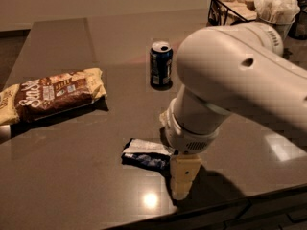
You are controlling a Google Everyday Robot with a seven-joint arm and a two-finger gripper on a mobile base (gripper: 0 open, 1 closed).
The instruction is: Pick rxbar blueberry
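Presently the gripper (183,185) hung low over the near part of the tabletop (72,186), right of centre. Its cream-coloured end pointed down, close to the surface. Whether the gripper was spread or closed could not be told from this view: only one cream block showed below the wrist.

The rxbar blueberry (145,155) lay flat on the tabletop just left of the gripper. The wrapper was dark blue, with a white band along its far edge. Its right end ran in behind the wrist collar and was partly hidden there. Contact between bar and gripper: could not be told. The bar was not lifted.

The arm (230,80), large and white, came in from the far right and filled much of the right half of the view. A dark shadow sat on the tabletop to the right of the gripper.

Other items noted:
- Dark blue drink can (160,65), upright, far of the bar near the middle of the tabletop, well apart from it.
- Brown-and-cream snack bag (53,94), lying flat at the left, well apart from bar and can.
- Black wire basket (230,8) at the far right corner, with a cup of white napkins (276,6) just right of it.
- Bright spot of reflected light (150,200) on the tabletop, near of the bar.
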